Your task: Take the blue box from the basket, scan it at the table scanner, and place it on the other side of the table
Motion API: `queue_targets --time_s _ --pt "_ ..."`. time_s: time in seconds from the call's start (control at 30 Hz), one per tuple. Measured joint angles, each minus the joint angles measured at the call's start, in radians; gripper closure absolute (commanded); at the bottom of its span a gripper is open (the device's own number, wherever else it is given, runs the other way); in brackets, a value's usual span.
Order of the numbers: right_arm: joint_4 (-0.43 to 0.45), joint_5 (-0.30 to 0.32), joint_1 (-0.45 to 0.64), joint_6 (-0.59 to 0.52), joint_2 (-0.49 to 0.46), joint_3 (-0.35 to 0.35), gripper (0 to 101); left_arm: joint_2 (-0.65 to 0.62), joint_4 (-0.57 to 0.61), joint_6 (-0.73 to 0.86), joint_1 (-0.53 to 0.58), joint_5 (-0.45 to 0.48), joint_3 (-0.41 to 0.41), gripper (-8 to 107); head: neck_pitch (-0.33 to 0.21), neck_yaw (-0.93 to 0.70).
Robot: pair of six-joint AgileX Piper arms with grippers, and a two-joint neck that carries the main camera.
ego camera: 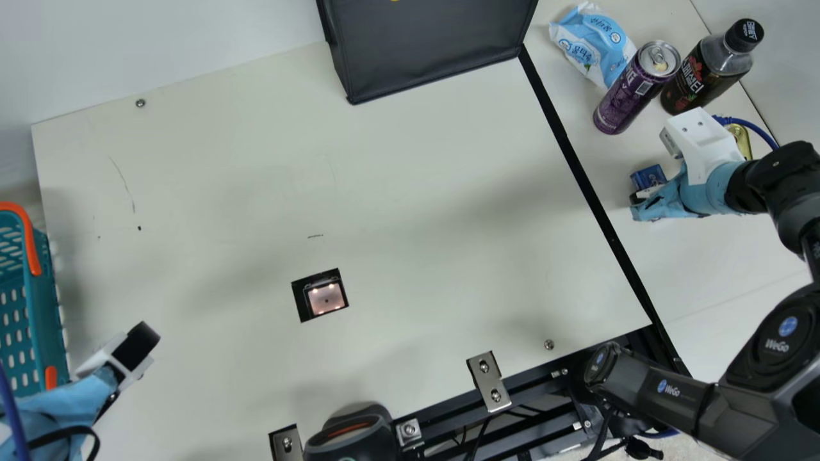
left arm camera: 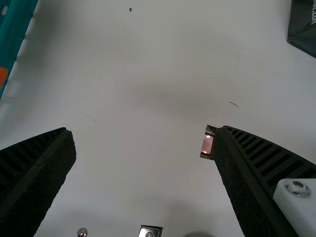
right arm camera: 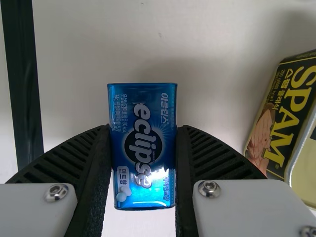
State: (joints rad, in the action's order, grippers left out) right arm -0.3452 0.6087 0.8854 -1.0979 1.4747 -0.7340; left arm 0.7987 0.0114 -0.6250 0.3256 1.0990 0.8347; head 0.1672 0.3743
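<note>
At the bottom of the main view, left of centre, sits a dark rounded device. In the lower left, the left gripper has its fingers spread wide, near the teal basket at the left edge. The table scanner is left of and below the middle. Toward the right edge, past the black strip, the right gripper pinches the blue box between its two fingers. Farther up, in the upper right, are a purple can, a dark bottle and a blue-and-white packet; a black case is at the top edge
</note>
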Motion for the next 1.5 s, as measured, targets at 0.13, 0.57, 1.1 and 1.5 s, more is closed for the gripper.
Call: queue_targets --time_s 0.13,0.57,1.1,1.5 --pt "-0.014 -0.019 -0.002 -0.009 0.009 0.001 91 0.000 0.000 0.000 0.000 0.000 0.000 9 0.000 0.000" --pt "-0.032 -0.061 -0.008 -0.015 0.037 0.006 48 0.000 0.000 0.000 0.000 0.000 0.000 9 0.000 0.000" --pt "-0.035 -0.023 -0.018 0.007 -0.002 0.016 6 0.000 0.000 0.000 0.000 0.000 0.000 9 0.002 0.000" --pt "-0.022 0.163 -0.035 0.126 -0.196 -0.083 6 0.000 0.000 0.000 0.000 0.000 0.000 9 0.000 0.000"
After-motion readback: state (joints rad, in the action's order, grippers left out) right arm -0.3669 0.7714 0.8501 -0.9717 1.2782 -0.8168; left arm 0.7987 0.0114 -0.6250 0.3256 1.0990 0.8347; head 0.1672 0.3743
